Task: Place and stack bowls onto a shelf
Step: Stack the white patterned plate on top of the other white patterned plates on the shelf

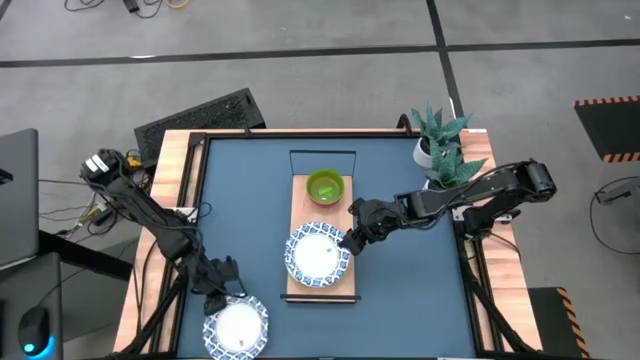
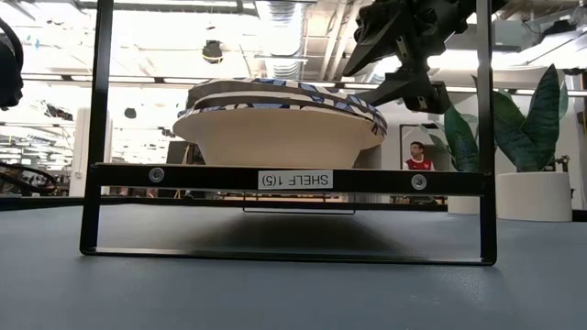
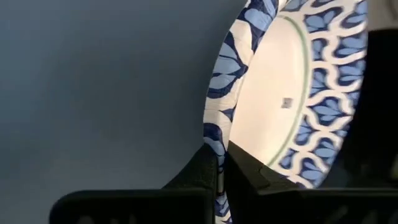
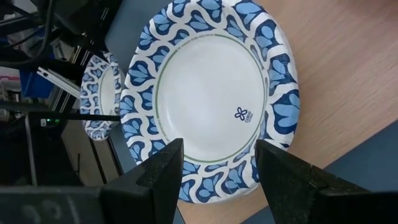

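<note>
A white dish with a blue patterned rim [image 1: 318,253] lies on the near half of the light wooden shelf [image 1: 300,200], and a green bowl [image 1: 324,186] stands on its far half. In the low view this dish [image 2: 275,128] shows a second rim on top, like two nested. My right gripper [image 4: 217,165] is open, just above that dish's right rim [image 4: 205,180], both fingers side by side along it. Another dish [image 1: 236,327] is at the table's near left edge, with my left gripper [image 1: 222,288] shut on it. The other bowls are out of view. My left gripper pinches the dish's patterned rim [image 3: 214,134] on its far side. One finger [image 3: 202,171] is on the outer wall and the other finger [image 3: 252,171] is inside the dish. The fingers slant down from the far left. Whether the dish is lifted cannot be told.
A white plant pot with a green plant [image 1: 437,150] stands at the table's far right corner. The shelf sits in a black metal frame [image 2: 96,137] with uprights at its ends. Bare blue tabletop [image 1: 410,290] lies right of the shelf. A person [image 2: 419,156] stands far behind.
</note>
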You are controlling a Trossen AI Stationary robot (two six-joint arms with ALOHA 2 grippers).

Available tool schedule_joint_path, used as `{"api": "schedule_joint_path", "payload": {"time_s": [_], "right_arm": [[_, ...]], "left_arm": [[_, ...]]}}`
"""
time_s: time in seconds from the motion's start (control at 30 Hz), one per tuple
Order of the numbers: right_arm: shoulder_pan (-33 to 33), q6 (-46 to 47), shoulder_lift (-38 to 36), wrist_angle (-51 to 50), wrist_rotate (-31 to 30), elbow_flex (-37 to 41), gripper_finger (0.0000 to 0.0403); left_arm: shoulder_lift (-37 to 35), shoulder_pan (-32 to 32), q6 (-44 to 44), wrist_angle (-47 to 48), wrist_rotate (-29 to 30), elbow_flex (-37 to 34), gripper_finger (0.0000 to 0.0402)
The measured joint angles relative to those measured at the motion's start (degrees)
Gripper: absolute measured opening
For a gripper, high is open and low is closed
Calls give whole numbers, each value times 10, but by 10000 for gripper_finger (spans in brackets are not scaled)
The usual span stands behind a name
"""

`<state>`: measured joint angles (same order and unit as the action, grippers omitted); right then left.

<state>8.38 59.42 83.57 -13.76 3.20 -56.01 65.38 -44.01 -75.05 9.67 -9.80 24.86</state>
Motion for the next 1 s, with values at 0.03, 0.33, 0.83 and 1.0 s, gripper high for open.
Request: {"api": "schedule_joint_path", "payload": {"time_s": [0.03,0.33,0.83,1.0], "right_arm": [[0,0,0,0,0,0,223],[-12,-20,0,-15,-1,0,223],[-51,-279,29,167,-3,-1,223],[-63,-264,60,204,-3,-1,223]], "left_arm": [[-6,0,-16,1,-4,0,2],[-157,1,-188,128,25,26,0],[-370,1,-289,457,242,175,0],[-377,4,-291,515,438,196,0]]}}
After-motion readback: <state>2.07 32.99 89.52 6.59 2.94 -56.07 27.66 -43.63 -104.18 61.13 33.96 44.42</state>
